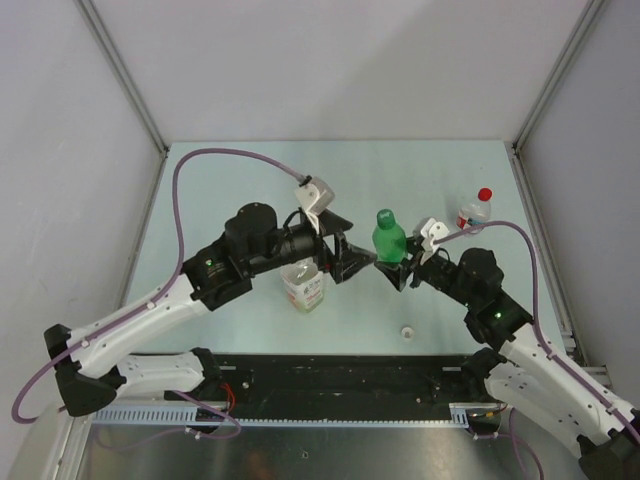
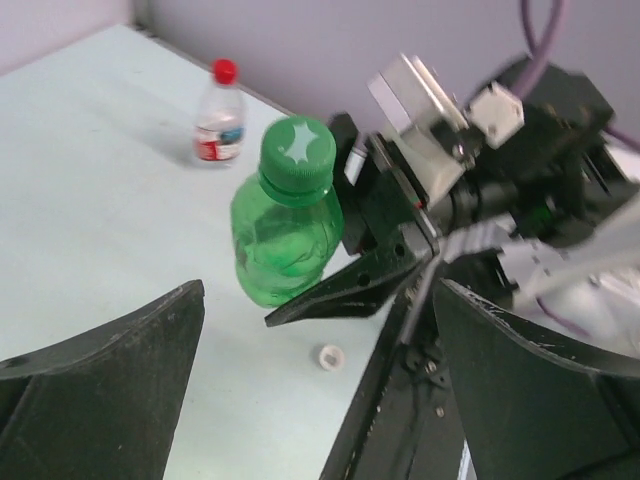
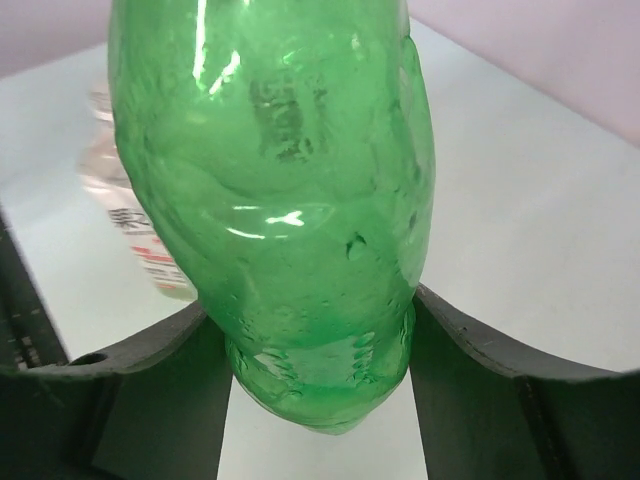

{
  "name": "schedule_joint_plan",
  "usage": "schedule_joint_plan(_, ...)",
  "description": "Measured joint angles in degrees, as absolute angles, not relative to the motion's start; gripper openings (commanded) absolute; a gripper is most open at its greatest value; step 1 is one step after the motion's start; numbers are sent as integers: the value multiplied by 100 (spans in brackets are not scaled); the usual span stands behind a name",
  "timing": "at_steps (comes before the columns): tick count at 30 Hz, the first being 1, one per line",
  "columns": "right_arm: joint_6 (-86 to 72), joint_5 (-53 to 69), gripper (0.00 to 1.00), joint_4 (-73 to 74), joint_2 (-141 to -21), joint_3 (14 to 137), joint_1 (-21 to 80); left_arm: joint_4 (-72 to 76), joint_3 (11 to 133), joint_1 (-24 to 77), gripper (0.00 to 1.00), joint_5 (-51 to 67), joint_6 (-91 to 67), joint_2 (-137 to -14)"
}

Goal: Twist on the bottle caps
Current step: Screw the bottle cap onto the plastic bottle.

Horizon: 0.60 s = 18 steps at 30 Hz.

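The green bottle (image 1: 389, 240) is held up above mid-table with the green cap (image 1: 385, 217) on its neck. My right gripper (image 1: 401, 264) is shut on its lower body; in the right wrist view the bottle (image 3: 290, 200) fills the gap and both pads touch it. My left gripper (image 1: 358, 255) is open just left of the bottle, holding nothing; its wrist view shows the green cap (image 2: 297, 150) beyond its fingers (image 2: 110, 385). The red cap (image 1: 485, 194) sits on the small clear bottle (image 1: 472, 212). The white cap (image 1: 407, 332) lies loose on the table.
A wider clear bottle with an orange label (image 1: 305, 285) stands uncapped under my left arm, close to the green bottle. A black rail (image 1: 350, 375) runs along the table's near edge. Walls enclose the table on three sides.
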State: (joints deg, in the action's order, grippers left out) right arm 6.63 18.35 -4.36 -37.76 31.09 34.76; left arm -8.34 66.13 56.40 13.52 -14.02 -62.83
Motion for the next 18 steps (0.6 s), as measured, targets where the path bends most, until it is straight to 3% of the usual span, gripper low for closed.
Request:
schedule_joint_plan(9,676,620,0,-187,-4202,3127,3640,-1083,7811,5640,91,-460,-2034,-7183)
schedule_joint_plan(18,858,-148,0,-23,-4383,3201,4012,-1444,8300,5649,73,-1033,-2211,-7922)
